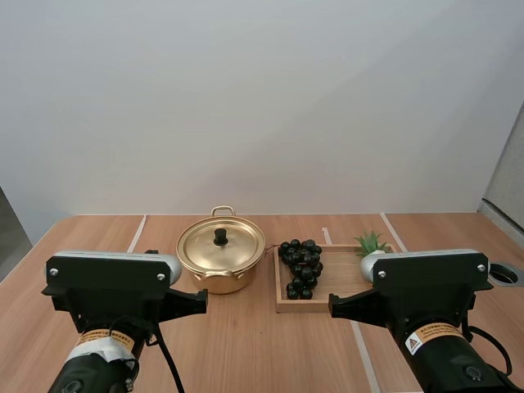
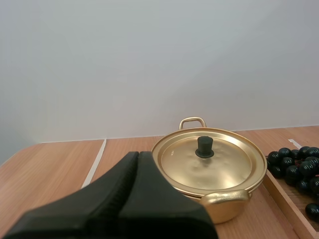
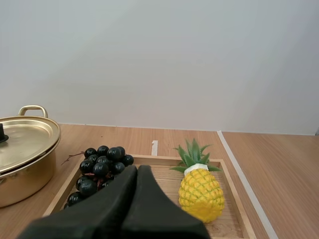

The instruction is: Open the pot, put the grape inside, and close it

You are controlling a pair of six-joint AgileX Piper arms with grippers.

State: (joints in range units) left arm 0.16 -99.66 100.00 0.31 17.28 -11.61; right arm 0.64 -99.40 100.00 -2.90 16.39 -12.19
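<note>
Both tools are closed on nothing: the left tool [image 2: 138, 158] faces the pot [image 2: 234, 210], the right tool [image 3: 137, 170] the tray [image 3: 168, 172]. The pot stands on the counter [image 1: 246, 344], lid [image 2: 209, 164] on; the grapes [image 1: 300, 264] lie in the tray beside it. The small knob [image 2: 204, 147] could slip from a pinch, and the loose bunch might sag or catch the pineapple [image 3: 200, 193]. The pot's inside is hidden.

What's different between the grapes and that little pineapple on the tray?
The grapes are a dark, near-black bunch of many round berries; the pineapple is one yellow fruit with a green crown. The grapes lie at the tray's end nearest the pot; the pineapple sits at the far end. Both rest in the wooden tray.
</note>
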